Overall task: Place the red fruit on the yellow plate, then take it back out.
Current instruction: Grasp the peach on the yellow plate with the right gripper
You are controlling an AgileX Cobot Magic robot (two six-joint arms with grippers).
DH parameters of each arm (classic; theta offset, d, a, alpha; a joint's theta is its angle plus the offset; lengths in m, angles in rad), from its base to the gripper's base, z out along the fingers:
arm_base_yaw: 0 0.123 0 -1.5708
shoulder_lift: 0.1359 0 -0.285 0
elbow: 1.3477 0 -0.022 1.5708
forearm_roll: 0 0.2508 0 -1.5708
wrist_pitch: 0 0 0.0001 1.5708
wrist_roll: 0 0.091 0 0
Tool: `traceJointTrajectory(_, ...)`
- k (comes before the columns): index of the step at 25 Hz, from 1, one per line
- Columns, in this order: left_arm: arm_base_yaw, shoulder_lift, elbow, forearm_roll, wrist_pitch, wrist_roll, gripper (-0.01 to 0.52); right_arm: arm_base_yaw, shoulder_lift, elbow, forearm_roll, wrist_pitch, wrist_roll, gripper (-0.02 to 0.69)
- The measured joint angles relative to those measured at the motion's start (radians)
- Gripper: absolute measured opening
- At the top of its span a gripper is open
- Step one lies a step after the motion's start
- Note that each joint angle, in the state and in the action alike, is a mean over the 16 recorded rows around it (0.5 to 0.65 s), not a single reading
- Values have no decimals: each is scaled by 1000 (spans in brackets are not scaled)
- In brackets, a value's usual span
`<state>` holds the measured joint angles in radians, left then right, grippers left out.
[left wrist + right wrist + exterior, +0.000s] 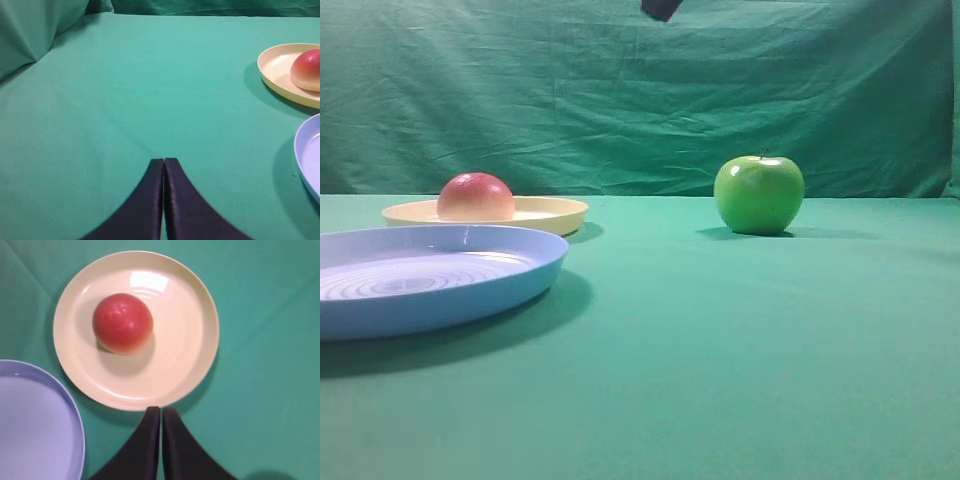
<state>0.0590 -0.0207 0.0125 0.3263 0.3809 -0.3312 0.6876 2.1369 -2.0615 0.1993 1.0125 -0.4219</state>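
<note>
The right gripper (161, 410) hangs high up to the right of the yellow plate (195, 355), its jaws pressed together on nothing. The red fruit (122, 322) sits on that plate, left of its centre. The left gripper (164, 161), likewise closed and empty, is left of the plate.

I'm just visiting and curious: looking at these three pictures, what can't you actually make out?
- Blue plate: cut off by the frame edge in all three views; never seen whole.
- Red fruit: its underside is hidden by the yellow plate rim in the high view.
- Green apple: only in the high view; its back is unseen.
- Arms: only a dark tip at the high view's top edge; each wrist view shows just the shut left gripper or right gripper.
</note>
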Motion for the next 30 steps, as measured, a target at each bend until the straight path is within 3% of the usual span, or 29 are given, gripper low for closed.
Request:
traceJointTrajectory(5,0,0,0,0,0,1,0,51,94,-67,15,-70,-14,82)
traceJointTrajectory(16,0,0,0,0,0,2,0,91,216,-95,68,-274,-40,510)
traceJointTrajectory(19,0,0,0,0,0,2,0,91,244,-96,76,-311,-41,599)
traceJointTrajectory(24,0,0,0,0,0,2,0,91,288,-96,79,-355,-41,645)
traceJointTrajectory(30,0,0,0,0,0,2,0,91,330,-97,80,-387,-41,606)
